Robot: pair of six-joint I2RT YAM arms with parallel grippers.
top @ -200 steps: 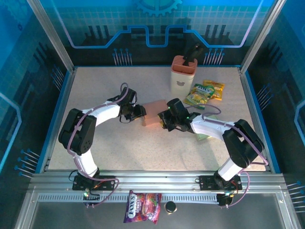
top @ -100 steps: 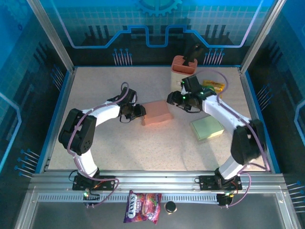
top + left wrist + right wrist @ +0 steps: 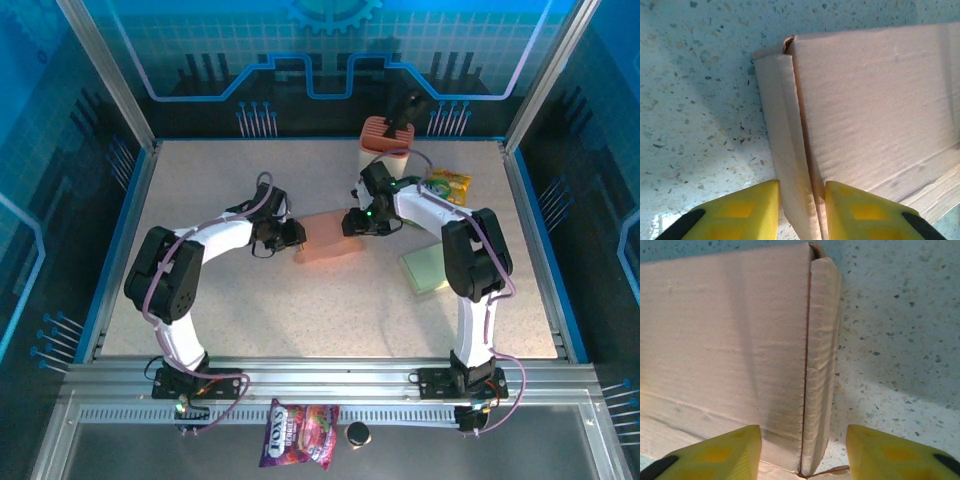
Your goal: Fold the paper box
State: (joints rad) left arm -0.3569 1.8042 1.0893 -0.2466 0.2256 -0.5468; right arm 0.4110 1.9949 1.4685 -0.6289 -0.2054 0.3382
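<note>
Box (image 3: 328,238) flaps sit inside left tool (image 3: 801,210) and right tool (image 3: 802,450), tabletop (image 3: 700,100) beyond.

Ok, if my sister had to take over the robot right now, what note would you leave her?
Left gripper: part open, astride the box's left end flap.
Right gripper: open, fingers wide, straddling the right end flap.
Box: lying in the middle of the table, between the two grippers.
Done: the body looks folded shut, and both end flaps are bent in against the ends.
Left: probably pressing or tucking the end flaps home. A small tab pokes out at the left end's corner, and I can't tell if either flap is fully tucked.
</note>
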